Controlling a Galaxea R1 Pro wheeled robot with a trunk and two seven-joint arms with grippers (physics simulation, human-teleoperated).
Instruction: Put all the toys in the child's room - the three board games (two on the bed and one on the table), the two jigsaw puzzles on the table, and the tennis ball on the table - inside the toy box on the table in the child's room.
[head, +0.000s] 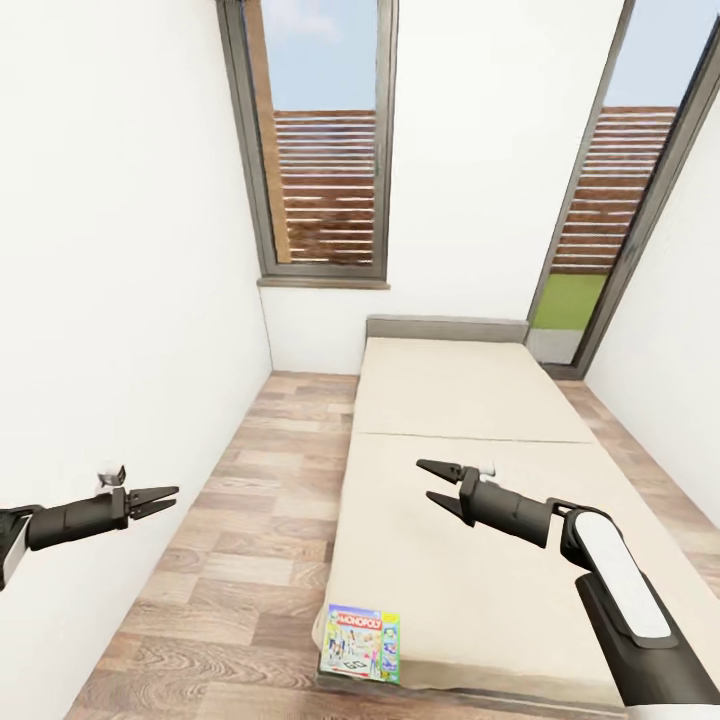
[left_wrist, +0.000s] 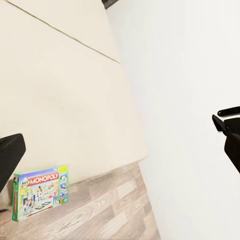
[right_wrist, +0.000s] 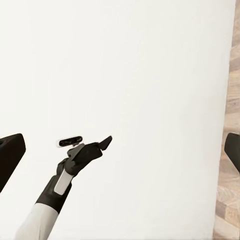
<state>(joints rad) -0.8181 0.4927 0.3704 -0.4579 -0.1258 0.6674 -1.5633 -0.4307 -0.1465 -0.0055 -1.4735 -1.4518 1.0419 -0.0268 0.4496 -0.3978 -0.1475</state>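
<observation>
A Monopoly board game (head: 362, 642) lies flat on the near left corner of the bed (head: 460, 400), a beige mattress on a dark grey frame. The left wrist view also looks onto the box (left_wrist: 40, 192), which sits at the mattress (left_wrist: 65, 100) edge beside the plank floor. My right gripper (head: 428, 480) hovers open over the middle of the mattress, well beyond the box, with nothing between its fingers. Out over the floor by the left wall, my left gripper (head: 165, 498) is open and empty. The right wrist view catches that left gripper (right_wrist: 102, 144) against the white wall.
A strip of wood-plank floor (head: 260, 520) runs between the left wall (head: 110, 300) and the bed. A tall window (head: 325, 150) stands in the far wall behind the headboard. A glass door (head: 610, 220) is at the far right, with more floor (head: 650, 470) on the bed's right side.
</observation>
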